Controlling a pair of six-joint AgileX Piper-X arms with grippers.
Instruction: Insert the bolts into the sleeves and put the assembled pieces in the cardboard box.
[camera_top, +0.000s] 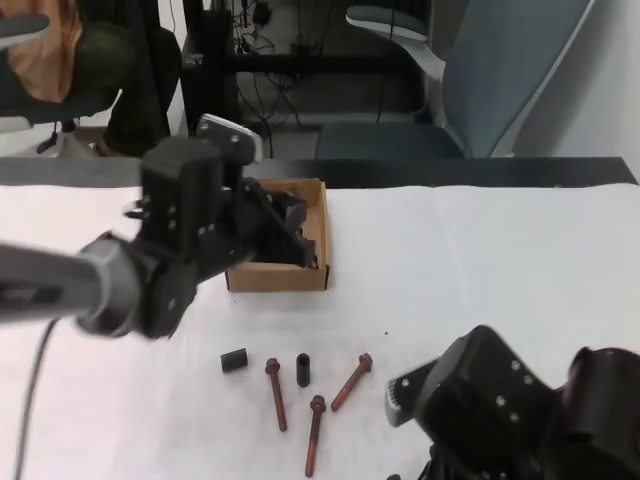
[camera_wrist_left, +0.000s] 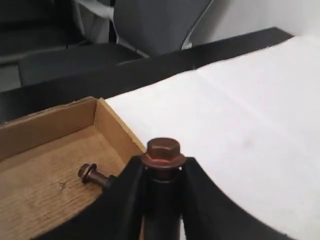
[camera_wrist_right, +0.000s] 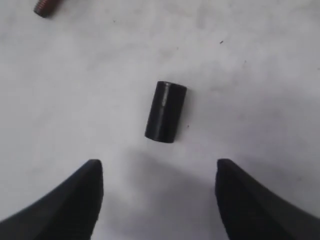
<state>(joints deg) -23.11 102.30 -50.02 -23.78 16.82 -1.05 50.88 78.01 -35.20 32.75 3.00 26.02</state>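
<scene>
My left gripper (camera_wrist_left: 163, 166) is shut on an assembled piece (camera_wrist_left: 161, 152), a copper bolt whose hex head sticks up out of a black sleeve. It hangs above the near corner of the cardboard box (camera_wrist_left: 116, 126). Inside the box lies another bolt in a sleeve (camera_wrist_left: 91, 173). In the high view the left gripper (camera_top: 300, 238) is over the box (camera_top: 276, 276). My right gripper (camera_wrist_right: 158, 162) is open just above the white table. A loose black sleeve (camera_wrist_right: 166, 111) lies on its side a little ahead of its fingers.
In front of the box lie three loose bolts (camera_top: 275, 393) (camera_top: 315, 433) (camera_top: 352, 381) and two black sleeves (camera_top: 233, 360) (camera_top: 303, 369). A bolt's threaded end (camera_wrist_right: 44, 7) shows near the right gripper. The right arm (camera_top: 500, 410) covers the table's near right. Office chairs stand behind the bench.
</scene>
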